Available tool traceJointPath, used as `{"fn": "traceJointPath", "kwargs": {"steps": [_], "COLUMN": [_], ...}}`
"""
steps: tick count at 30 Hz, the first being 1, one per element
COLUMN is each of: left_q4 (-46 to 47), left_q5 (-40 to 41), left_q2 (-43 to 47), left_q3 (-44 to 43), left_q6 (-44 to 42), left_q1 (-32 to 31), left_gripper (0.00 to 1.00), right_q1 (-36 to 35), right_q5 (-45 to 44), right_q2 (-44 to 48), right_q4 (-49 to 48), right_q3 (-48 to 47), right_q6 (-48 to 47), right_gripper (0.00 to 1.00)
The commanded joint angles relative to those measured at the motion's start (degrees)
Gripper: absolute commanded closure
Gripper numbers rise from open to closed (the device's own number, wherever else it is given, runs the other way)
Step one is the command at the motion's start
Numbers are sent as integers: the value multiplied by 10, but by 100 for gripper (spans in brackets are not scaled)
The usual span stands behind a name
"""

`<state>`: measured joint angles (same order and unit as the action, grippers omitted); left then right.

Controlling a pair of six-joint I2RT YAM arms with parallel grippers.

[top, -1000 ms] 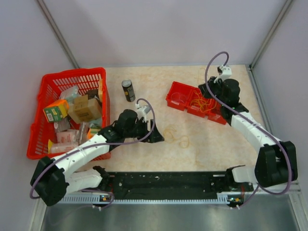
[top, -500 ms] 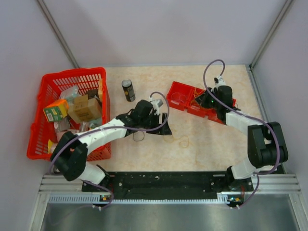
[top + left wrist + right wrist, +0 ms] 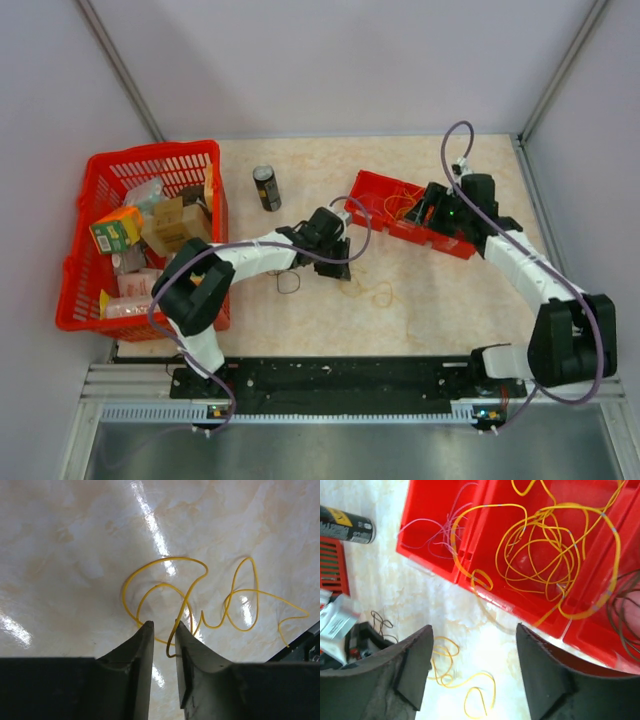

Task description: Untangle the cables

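**Marbled counter: a tray, a basket, a can and two loose wires**

The counter (image 3: 440, 300) is glossy beige stone-pattern, with bright streaks of light on it in the left wrist view. A red tray (image 3: 358, 208) of side-by-side compartments sits toward its far right. Left of the tray stands a black can (image 3: 266, 187), well apart from it. Farther left still, at the counter's edge, is a red basket (image 3: 100, 170). On the near side of the tray's left end, not touching it, a yellow wire (image 3: 380, 294) lies flat in open curls. A dark wire (image 3: 288, 282) forms a small loop farther left of that.
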<state>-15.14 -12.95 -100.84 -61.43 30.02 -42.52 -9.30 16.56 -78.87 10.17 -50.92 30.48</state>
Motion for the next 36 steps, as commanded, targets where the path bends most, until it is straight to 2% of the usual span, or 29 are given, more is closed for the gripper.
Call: {"fn": "traceJointPath", "kwargs": {"steps": [1,3,5,8,11,17,24,26,29,32,36], "left_q4": [8,14,20,19,9,7,101,109,113,72,11], "left_q5": [1,-4,-10,-20,-22,-56,-159,-147,-127,-80,-48], "left_q2": [4,23,49,91,124,150,113,108,129,181,269], "left_q3": [-18,-8,4,19,34,54,81,79,97,115,138], "left_q6": [-1,0,0,-2,-2,4,81,91,95,72,50], "left_q1": [-3,-3,-3,-3,-3,-3,-22,-40,-41,-31,-17], "left_gripper": [80,92,100,100,100,100,99,87,56,36,28], "right_q1": [2,2,1,-18,-47,-189,-196,-196,-196,-196,-214], "right_q5": [-35,-29,-2,63,118,36,-3,-2,14,-14,-51], "right_q2": [91,121,158,199,225,235,285,294,298,282,202], "right_q4": [111,138,139,139,129,107,50,21,-67,-145,-127], "right_q3": [-51,-42,-9,56,128,226,307,324,363,390,328], "right_q6": [-54,-61,-62,-75,-49,44,135,163,218,252,244], "right_gripper": [29,27,25,19,18,18,18,18,17,16,16]}}
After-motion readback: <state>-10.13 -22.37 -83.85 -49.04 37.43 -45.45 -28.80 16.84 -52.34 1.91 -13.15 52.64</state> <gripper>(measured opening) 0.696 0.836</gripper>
